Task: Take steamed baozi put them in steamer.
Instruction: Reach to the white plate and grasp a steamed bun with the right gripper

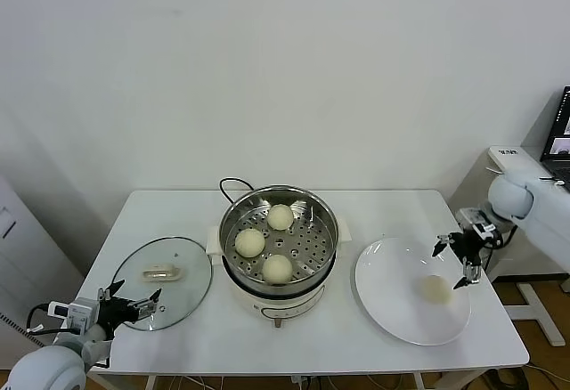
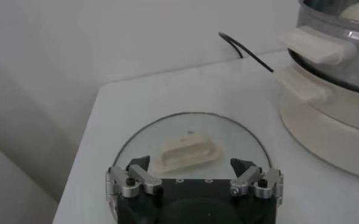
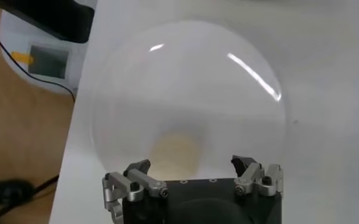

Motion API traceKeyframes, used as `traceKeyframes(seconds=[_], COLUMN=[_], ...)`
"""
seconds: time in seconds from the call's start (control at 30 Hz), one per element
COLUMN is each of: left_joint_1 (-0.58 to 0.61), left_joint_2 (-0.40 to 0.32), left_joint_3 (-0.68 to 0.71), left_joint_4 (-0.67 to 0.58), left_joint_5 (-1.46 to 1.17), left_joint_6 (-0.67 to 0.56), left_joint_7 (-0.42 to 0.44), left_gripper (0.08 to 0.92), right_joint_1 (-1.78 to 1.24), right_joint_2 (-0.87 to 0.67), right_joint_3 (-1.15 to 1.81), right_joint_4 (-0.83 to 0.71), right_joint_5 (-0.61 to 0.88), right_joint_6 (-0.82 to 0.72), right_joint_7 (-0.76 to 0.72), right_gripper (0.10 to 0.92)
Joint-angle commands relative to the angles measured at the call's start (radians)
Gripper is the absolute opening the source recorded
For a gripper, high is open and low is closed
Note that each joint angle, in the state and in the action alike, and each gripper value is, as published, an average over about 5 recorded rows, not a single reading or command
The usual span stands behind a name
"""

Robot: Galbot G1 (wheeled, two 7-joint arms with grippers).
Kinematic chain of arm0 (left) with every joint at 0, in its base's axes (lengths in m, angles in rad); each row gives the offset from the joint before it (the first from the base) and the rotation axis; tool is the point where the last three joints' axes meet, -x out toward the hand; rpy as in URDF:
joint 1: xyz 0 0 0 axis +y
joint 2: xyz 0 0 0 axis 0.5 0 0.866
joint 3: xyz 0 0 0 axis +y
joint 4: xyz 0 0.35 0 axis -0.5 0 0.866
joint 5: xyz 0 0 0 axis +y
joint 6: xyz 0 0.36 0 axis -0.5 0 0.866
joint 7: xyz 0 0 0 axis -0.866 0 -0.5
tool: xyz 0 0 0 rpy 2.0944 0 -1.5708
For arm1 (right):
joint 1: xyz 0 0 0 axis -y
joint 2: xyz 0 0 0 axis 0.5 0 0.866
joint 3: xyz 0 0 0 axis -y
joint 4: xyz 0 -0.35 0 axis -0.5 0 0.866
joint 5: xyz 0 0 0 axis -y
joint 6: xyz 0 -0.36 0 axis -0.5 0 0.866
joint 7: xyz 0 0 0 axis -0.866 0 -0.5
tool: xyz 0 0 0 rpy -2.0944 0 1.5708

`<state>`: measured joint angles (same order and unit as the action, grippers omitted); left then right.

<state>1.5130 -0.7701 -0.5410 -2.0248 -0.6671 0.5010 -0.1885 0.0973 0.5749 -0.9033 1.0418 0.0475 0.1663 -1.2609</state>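
Three steamed baozi (image 1: pixel 277 268) sit in the steamer (image 1: pixel 326 246), one on the plate (image 1: pixel 383 292), under the right gripper (image 1: pixel 460 260), fingers open; left gripper (image 1: pixel 135 304) open too.

The right gripper (image 1: pixel 460 260) is hanging out at the robot's right with jaws spread wide; the left gripper (image 1: pixel 135 302) (low, near the body) is gaping too.

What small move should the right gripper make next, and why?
Probably lower the open right gripper onto the last baozi on the plate and close. Three baozi already sit in the steamer; the left gripper waits by the lid.
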Motion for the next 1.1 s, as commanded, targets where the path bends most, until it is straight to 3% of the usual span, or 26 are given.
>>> traceKeyframes(seconds=[0.03, 0.5, 0.9, 1.1], left_joint_1=[0.000, -0.001, -0.002, -0.007], left_joint_2=[0.001, 0.000, -0.002, 0.002], left_joint_3=[0.001, 0.000, -0.002, -0.002], left_joint_4=[0.000, -0.004, -0.008, -0.011], left_joint_5=[0.000, 0.001, 0.005, 0.004], left_joint_6=[0.000, -0.001, 0.003, 0.011], left_joint_7=[0.000, 0.000, -0.003, -0.007], left_gripper=[0.823, 0.823, 0.823, 0.823], right_joint_1=[-0.186, -0.230, -0.187, 0.074], right_joint_2=[0.011, 0.083, 0.037, -0.024], right_joint_3=[0.166, 0.225, 0.206, -0.039], right_joint_4=[-0.048, -0.087, -0.019, 0.070], right_joint_5=[-0.096, -0.115, -0.099, 0.056], right_joint_6=[-0.003, 0.008, -0.016, -0.079], right_joint_7=[0.031, 0.078, 0.034, 0.021], right_gripper=[0.823, 0.794, 0.507, 0.466])
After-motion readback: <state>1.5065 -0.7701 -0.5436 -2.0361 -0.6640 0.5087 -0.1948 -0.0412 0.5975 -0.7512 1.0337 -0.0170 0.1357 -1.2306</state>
